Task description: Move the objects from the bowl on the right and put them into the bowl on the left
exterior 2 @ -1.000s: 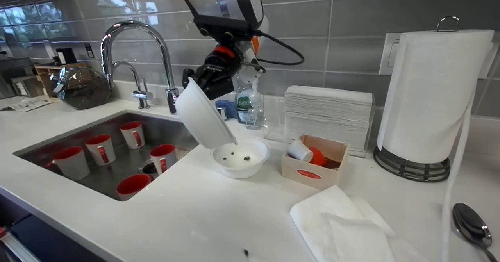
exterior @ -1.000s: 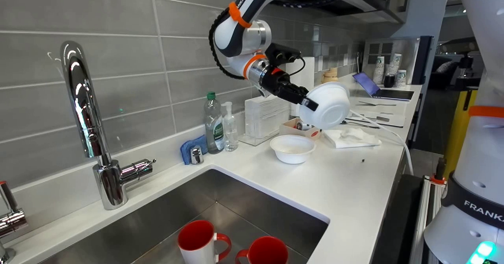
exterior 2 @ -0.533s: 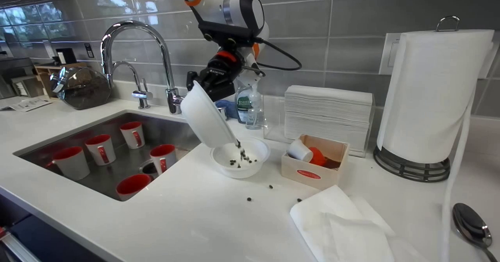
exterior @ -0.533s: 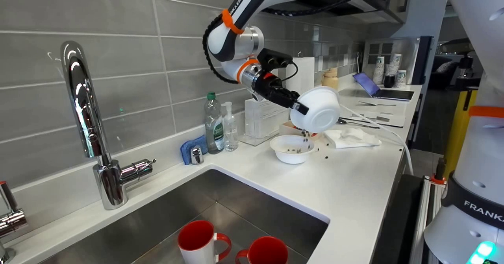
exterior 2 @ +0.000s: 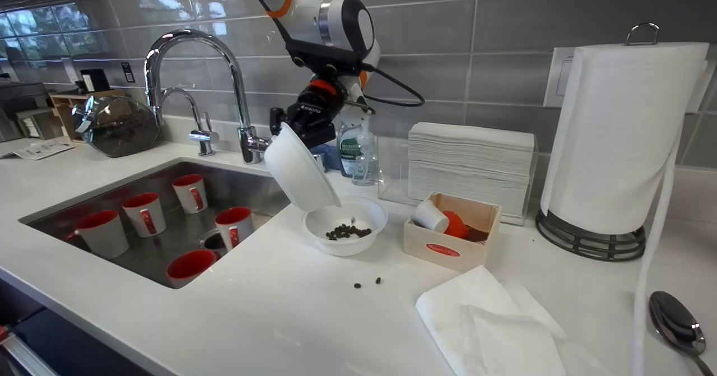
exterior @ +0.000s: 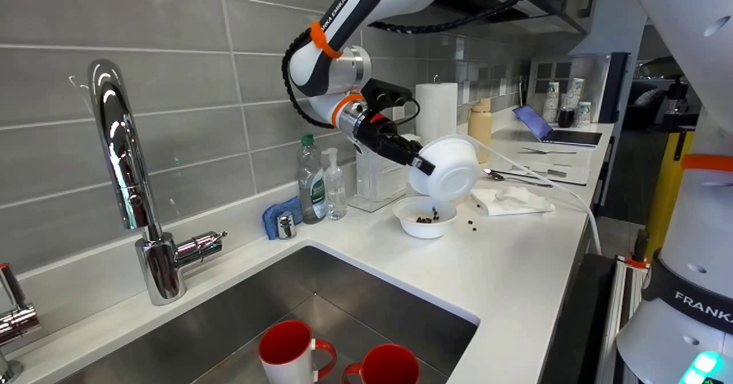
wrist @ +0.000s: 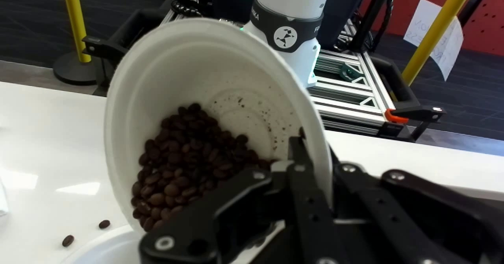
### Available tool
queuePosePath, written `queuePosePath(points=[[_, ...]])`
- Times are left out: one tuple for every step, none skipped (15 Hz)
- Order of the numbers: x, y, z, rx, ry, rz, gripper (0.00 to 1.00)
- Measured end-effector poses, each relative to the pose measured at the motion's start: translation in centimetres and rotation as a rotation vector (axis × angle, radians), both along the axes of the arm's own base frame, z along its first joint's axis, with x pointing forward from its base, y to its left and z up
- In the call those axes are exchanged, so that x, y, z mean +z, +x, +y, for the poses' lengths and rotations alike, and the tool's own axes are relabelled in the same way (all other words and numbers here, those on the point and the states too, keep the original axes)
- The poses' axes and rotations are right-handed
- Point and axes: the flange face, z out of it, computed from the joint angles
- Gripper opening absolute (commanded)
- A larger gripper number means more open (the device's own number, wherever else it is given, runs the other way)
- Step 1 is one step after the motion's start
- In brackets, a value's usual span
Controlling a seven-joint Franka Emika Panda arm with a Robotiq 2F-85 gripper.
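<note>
My gripper (exterior: 425,163) is shut on the rim of a white bowl (exterior: 452,166), one finger inside the wall and one outside, as the wrist view shows at the gripper (wrist: 316,154). The held bowl (exterior 2: 299,168) is tilted steeply, its low rim over a second white bowl (exterior 2: 343,247) standing on the counter. Many dark brown beans (wrist: 177,165) lie against the low side of the held bowl. A small pile of beans (exterior 2: 347,231) lies in the standing bowl, with one bean just above it. A few loose beans (exterior 2: 357,286) lie on the counter.
A wooden box (exterior 2: 442,253) with a cup stands beside the standing bowl, near folded napkins (exterior 2: 493,325). The sink with several red-and-white mugs (exterior 2: 190,267) is on the other side. Soap bottles (exterior: 312,181), a napkin holder and a paper towel roll (exterior 2: 622,140) stand along the wall.
The gripper and held bowl have moved lower, leftward in one exterior view. Beans have poured from the held bowl, growing the pile in the standing bowl; a few landed on the counter.
</note>
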Motion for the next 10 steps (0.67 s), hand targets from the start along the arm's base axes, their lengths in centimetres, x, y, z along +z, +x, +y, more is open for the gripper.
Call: queuePosePath(points=[[-0.3,0.0,0.0,0.0,0.002,0.006,0.0],[-0.5,0.1,0.0,0.001,0.005,0.013,0.0],[-0.8,0.1,-0.1,0.003,0.01,0.019,0.0],[-1.0,0.1,-0.1,0.005,0.016,0.024,0.0],[-1.1,0.2,-0.1,0.007,0.022,0.028,0.0],[-1.3,0.2,-0.1,0.009,0.031,0.031,0.0],[-1.3,0.1,-0.2,0.012,0.038,0.034,0.0],[-1.3,0.1,-0.2,0.014,0.046,0.037,0.0],[-1.3,0.1,-0.3,0.016,0.053,0.039,0.0],[-1.3,0.1,-0.3,0.017,0.06,0.041,0.0]])
